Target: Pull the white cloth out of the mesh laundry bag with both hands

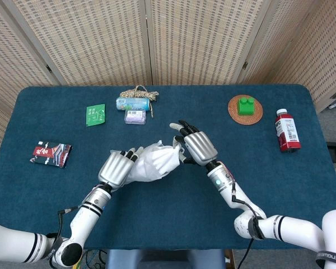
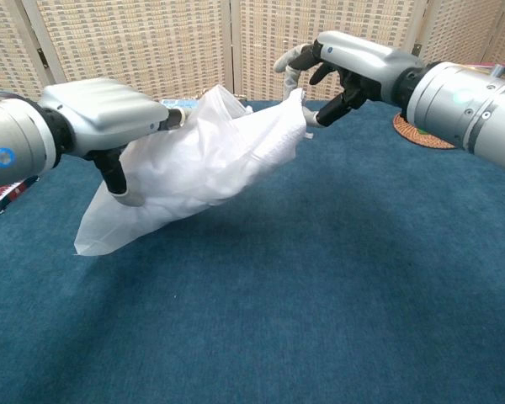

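The white mesh laundry bag [image 2: 143, 198] hangs above the table, stretched between my two hands. My left hand [image 2: 101, 126] grips the bag's body from above, and its loose lower corner droops to the left. My right hand [image 2: 345, 63] pinches the upper right end of the white cloth [image 2: 261, 139] at the bag's mouth, between thumb and a finger, with its other fingers spread. In the head view the left hand [image 1: 116, 170] and right hand [image 1: 197, 147] flank the crumpled white cloth [image 1: 155, 161]. Where the cloth ends and the bag begins is hard to make out.
Along the far side lie a green packet [image 1: 95, 114], a can [image 1: 132, 103] with a rope coil [image 1: 139, 92] and a small purple box [image 1: 135, 116]. A red-black packet [image 1: 51, 154] sits at the left. A coaster with a green block [image 1: 245, 107] and a red bottle [image 1: 287, 130] are at the right.
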